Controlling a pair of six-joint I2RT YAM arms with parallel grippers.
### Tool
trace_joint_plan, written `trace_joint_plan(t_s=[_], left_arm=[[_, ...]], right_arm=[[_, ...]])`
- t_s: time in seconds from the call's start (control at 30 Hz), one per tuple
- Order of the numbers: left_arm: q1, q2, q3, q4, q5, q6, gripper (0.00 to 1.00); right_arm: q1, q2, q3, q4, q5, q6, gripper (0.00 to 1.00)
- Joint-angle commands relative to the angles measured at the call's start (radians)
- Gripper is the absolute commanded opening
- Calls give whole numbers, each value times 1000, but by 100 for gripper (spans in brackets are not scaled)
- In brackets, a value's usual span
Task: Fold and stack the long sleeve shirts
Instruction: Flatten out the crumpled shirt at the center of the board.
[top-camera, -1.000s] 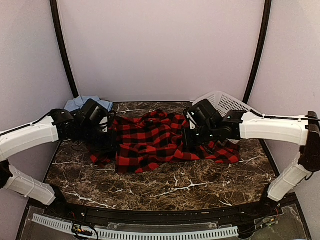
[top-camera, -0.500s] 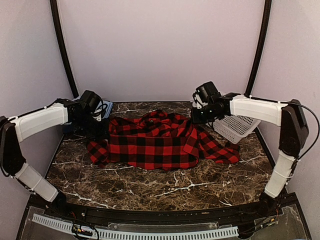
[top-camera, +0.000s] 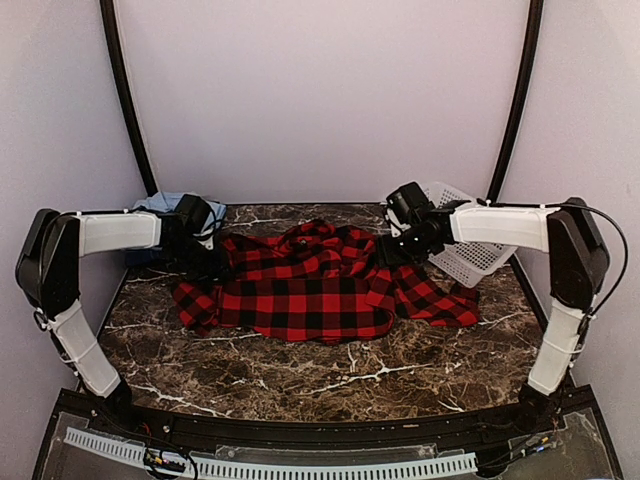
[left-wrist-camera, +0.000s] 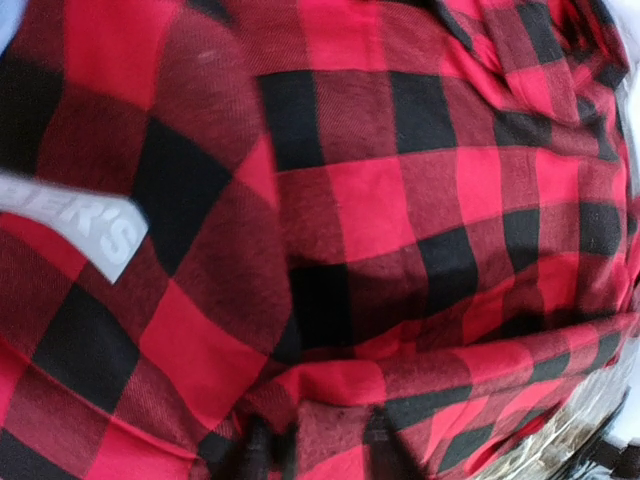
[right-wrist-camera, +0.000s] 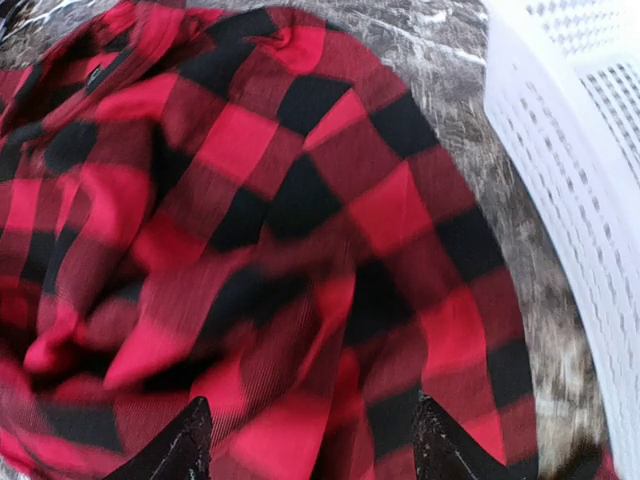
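1. Top external view: the blue shirts (top-camera: 160, 205) are lying stacked at 10 o'clock, probably already folded.
2. The left gripper (top-camera: 208, 258) is sitting at the left edge of the flannel (top-camera: 300, 295), jaws narrowly apart; I cannot tell whether it is pinching cloth.
3. The flannel is lying spread at centre, seemingly being flattened for folding.
4. The right gripper (right-wrist-camera: 315, 440) is hanging wide apart over the flannel's right side, holding nothing, beside the basket (top-camera: 470, 250) at 2 o'clock.

The left forearm (top-camera: 120, 232) and right forearm (top-camera: 495, 225) both lie nearly level, elbows bent out wide to the sides, each pointing inward toward the other wrist. The left gripper (top-camera: 207, 258) (left-wrist-camera: 322, 455) tips downward, its fingertips parted by only a narrow gap. The right gripper (top-camera: 392, 250) (right-wrist-camera: 315, 445) also angles down, its two fingers spread wide apart.
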Motion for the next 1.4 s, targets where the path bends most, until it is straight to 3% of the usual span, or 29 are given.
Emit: trace_joint_plan(t_s=[0.0, 0.1, 0.23, 0.5, 0.87, 1.0, 1.17, 1.37], left_arm=[[-1, -94, -56, 3, -31, -18, 43], [-3, -175, -110, -7, -55, -47, 56], [-15, -325, -229, -1, -49, -96, 61], [-103, -429, -450, 68, -71, -209, 58], [-109, -315, -490, 266, -56, -212, 53], [-110, -292, -484, 270, -51, -209, 44], [-125, -296, -493, 270, -32, -211, 22], [-157, -342, -476, 173, -17, -215, 3]], right_arm=[[95, -205, -180, 25, 69, 79, 66], [139, -281, -318, 55, 60, 138, 65], [189, -309, -401, 88, 57, 192, 64], [205, -281, -491, 176, 50, 246, 57], [210, -222, -497, 238, 8, 289, 45], [217, -203, -495, 240, 4, 303, 42], [223, -197, -502, 237, 13, 317, 35], [231, -225, -500, 175, 39, 337, 5]])
